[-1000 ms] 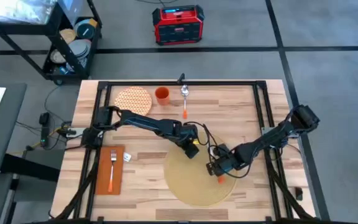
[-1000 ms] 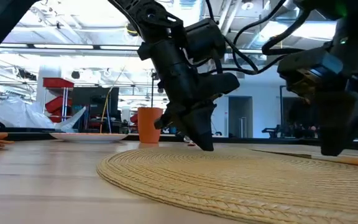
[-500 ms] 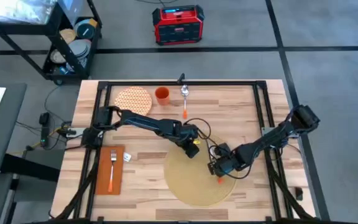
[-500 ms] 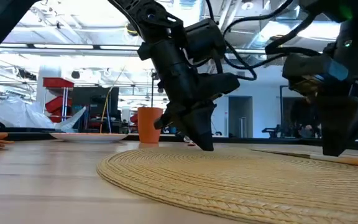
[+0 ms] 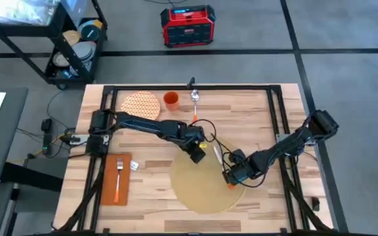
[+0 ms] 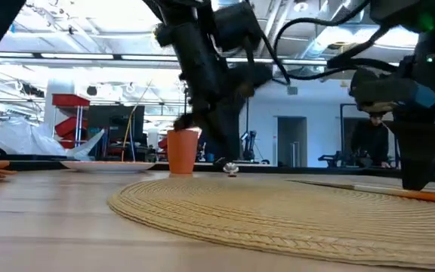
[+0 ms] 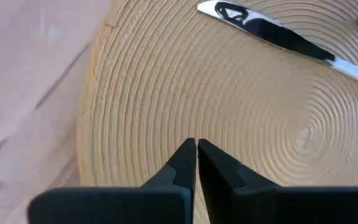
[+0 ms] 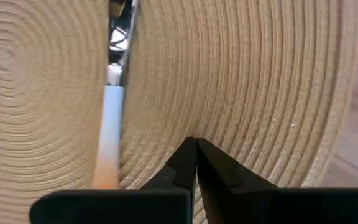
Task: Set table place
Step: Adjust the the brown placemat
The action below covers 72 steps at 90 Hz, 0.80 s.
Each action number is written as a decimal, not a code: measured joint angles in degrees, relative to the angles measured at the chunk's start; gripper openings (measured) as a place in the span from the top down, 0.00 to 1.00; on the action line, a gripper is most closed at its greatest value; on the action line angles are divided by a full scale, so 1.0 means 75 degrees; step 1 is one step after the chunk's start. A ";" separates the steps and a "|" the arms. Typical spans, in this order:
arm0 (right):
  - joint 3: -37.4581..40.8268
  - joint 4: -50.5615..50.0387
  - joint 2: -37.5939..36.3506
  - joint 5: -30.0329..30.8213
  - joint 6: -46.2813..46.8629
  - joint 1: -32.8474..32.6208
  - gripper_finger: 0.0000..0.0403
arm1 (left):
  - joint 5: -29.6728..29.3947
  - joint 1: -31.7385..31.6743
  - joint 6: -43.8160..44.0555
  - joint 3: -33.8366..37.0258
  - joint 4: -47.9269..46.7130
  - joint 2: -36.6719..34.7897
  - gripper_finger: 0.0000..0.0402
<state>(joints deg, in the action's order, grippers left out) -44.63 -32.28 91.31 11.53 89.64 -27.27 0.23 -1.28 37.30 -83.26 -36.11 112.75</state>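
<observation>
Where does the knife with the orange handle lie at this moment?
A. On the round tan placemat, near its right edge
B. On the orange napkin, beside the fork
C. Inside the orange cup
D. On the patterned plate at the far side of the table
A: the knife rests flat on the woven placemat, close to the right gripper, with nothing gripping it.

The knife (image 7: pixel 278 32) runs off the left wrist view's edge — its handle end cut off.

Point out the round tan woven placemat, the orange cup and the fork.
Round tan woven placemat (image 5: pixel 199 193): high view, bare near part.
Orange cup (image 5: pixel 170 99): high view, its rim.
Fork (image 5: pixel 118 176): high view, mid-shaft, on the orange napkin.
</observation>
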 joint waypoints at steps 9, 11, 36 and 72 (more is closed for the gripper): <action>0.0133 0.0235 -0.0021 -0.0064 -0.0017 0.0000 1.00 | 0.0193 -0.0015 -0.0066 0.0000 -0.0554 -0.0280 1.00; 0.0130 0.0235 -0.0020 -0.0064 -0.0022 0.0000 1.00 | 0.0287 -0.0008 -0.0072 0.0000 -0.0702 -0.0344 1.00; 0.0141 0.0449 -0.0006 -0.0151 -0.0349 0.0106 1.00 | 0.1298 0.0698 -0.0660 0.0209 -0.0937 -0.0417 1.00; 0.0140 0.0664 0.0008 -0.0427 -0.0729 0.0265 1.00 | 0.1673 0.0952 0.0135 0.1946 0.0817 -0.0385 1.00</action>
<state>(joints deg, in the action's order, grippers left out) -43.58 -27.30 91.37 8.33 84.17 -25.28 12.78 5.86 38.31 -68.67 -29.99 109.86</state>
